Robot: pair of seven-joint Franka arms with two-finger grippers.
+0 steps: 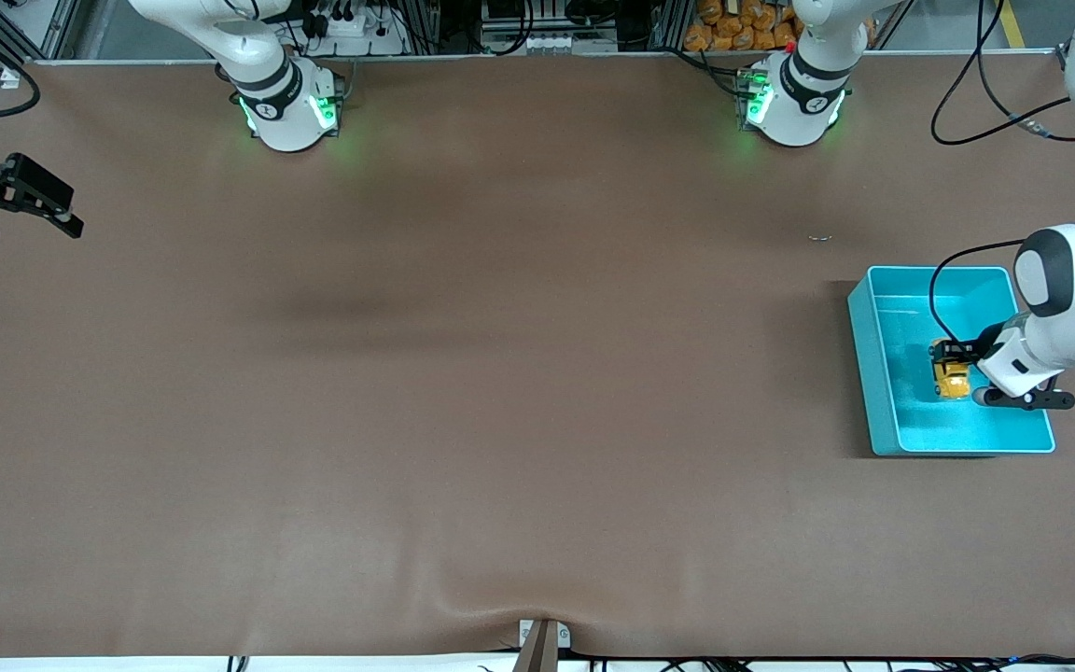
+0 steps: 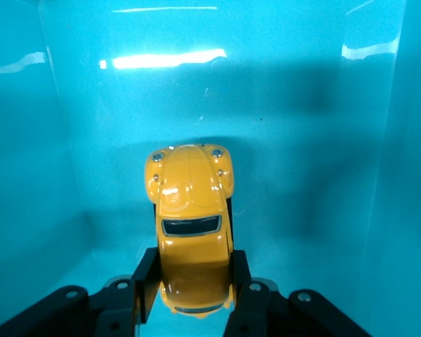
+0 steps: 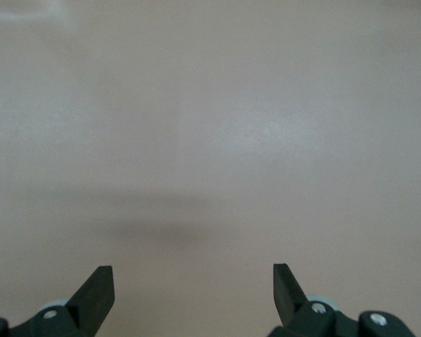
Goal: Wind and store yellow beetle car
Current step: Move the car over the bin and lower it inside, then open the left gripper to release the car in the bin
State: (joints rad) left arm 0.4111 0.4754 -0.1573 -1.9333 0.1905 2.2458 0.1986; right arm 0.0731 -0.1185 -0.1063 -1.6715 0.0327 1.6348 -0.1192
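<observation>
From the front I see my left gripper (image 1: 953, 359) down inside the turquoise bin (image 1: 873, 373) at the left arm's end of the worktop (image 1: 500, 420), clamped on the yellow beetle car (image 1: 951, 377). The right gripper (image 1: 29, 201) waits over the worktop's right-arm end.

In the left wrist view, the fingers (image 2: 146, 284) pinch the car (image 2: 191, 232) across its width at one end, its long axis running straight out from the gripper toward the bin wall; I'd simply let go.

In the right wrist view, the right gripper (image 3: 193, 288) stands wide and empty over bare worktop.
</observation>
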